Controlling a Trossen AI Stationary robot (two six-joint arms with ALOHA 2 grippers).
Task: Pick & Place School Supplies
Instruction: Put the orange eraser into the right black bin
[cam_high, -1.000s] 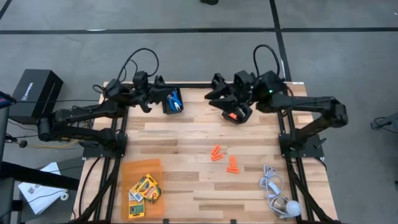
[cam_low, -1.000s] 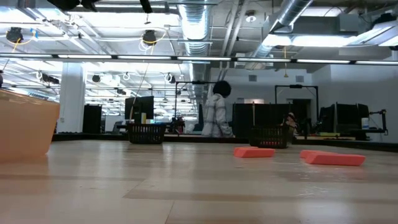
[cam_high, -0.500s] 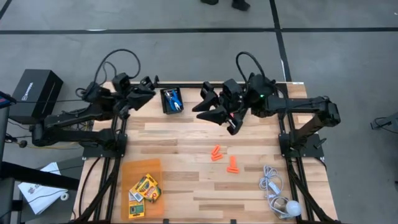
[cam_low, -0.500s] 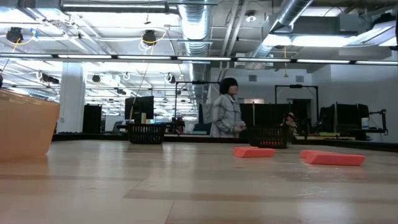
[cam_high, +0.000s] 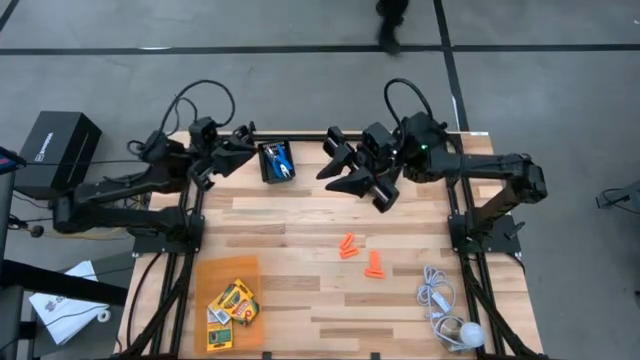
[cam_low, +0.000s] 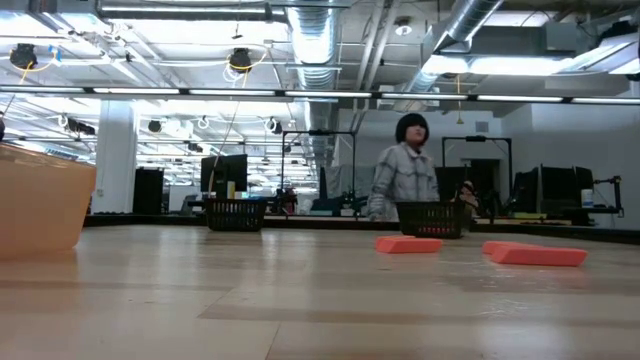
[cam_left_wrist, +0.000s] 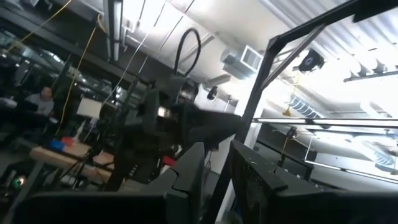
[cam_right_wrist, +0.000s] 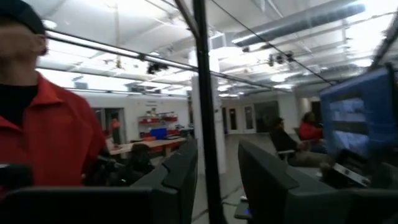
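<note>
Blue-handled scissors (cam_high: 279, 163) lie in a black mesh bin (cam_high: 276, 162) at the table's far edge. Two yellow-and-green crayon boxes (cam_high: 232, 304) lie in an orange tray (cam_high: 226, 268) at the near left. Several stubby orange pieces (cam_high: 348, 246) (cam_high: 374, 266) lie on the wood right of centre, and they also show in the low view (cam_low: 408, 244). My left gripper (cam_high: 243, 147) (cam_left_wrist: 216, 149) hovers left of the scissors bin, open and empty. My right gripper (cam_high: 336, 165) (cam_right_wrist: 217, 149) hovers right of that bin, open and empty, raised above the table.
A second black mesh bin (cam_low: 432, 218) stands at the far edge, under my right arm in the high view. A white cord with a round bulb (cam_high: 446, 312) lies at the near right corner. A person (cam_low: 404, 180) walks behind the table. Bare wood lies mid-table.
My left gripper has drawn back from over the scissors bin toward the table's left edge and tipped upward. My right gripper has tipped upward and shifted toward the table's near side, now covering the second bin. The person behind the table has walked to the right.
</note>
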